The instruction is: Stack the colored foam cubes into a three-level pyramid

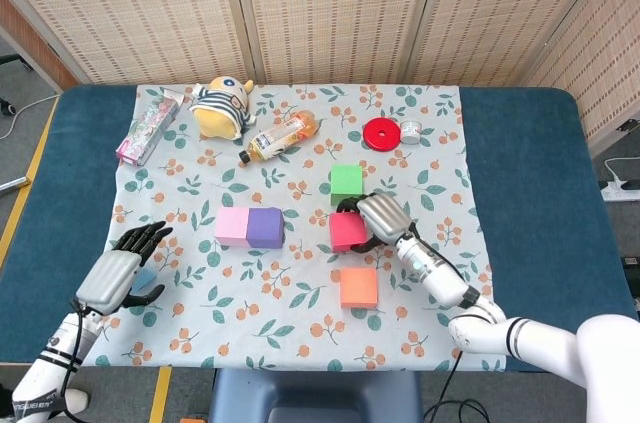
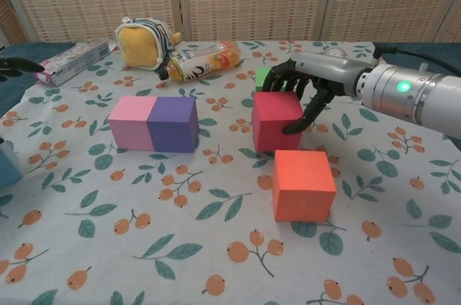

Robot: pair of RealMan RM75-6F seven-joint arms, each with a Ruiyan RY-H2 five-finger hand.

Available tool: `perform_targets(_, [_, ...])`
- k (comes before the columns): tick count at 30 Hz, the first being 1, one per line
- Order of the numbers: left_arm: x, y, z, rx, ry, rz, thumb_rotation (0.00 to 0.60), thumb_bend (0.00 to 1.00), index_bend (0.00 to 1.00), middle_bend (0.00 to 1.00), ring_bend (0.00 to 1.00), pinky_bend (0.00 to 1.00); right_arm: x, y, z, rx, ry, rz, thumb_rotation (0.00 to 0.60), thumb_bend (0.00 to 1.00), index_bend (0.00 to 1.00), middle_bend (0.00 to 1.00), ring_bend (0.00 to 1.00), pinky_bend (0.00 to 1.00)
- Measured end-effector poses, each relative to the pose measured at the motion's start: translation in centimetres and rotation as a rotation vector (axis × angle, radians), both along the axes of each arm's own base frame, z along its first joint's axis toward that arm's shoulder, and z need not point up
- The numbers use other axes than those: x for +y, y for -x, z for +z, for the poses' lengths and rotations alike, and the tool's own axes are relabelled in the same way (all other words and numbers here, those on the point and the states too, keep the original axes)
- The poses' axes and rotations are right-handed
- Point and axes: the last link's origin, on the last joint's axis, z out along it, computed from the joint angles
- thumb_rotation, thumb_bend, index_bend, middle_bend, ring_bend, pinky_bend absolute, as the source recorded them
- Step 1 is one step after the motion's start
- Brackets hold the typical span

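Base-row building looked like the step in hand: orange cube (image 2: 303, 184) sat nearest, loose on the cloth, w/ the left hand (image 1: 108, 276) off by the near-left edge, fingers apart & empty. Just behind, the right hand (image 2: 302, 83) was clamped over the red cube (image 2: 276, 120); next it prob needed sliding left, flush to the purple cube (image 2: 173, 122) & pink cube (image 2: 132, 122), green cube (image 1: 346, 183) beyond untouched

Right hand (image 1: 378, 215) curled, fingers (image 2: 282, 74) downward; left hand (image 1: 110, 274) open-fingered, raised.
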Motion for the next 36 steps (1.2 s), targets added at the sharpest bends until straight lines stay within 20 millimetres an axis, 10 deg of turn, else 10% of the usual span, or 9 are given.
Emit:
perform_targets(17, [0.0,0.2,0.2,-0.005,-0.004,-0.001,0.600,0.32,0.00,0.00,0.00,0.08,-1.6,-5.7,-2.3,-0.017,-0.026,-0.053,0.600,0.11,0.40,0.44,0.36,0.37])
perform_targets(36, [0.2,0.5,-0.1,-0.013,0.008,-0.002,0.600,0.32,0.00,0.00,0.00,0.08,-2.3,-7.6,-5.0,0.005,-0.034,-0.074,0.600,0.11,0.38,0.44,0.36,0.37])
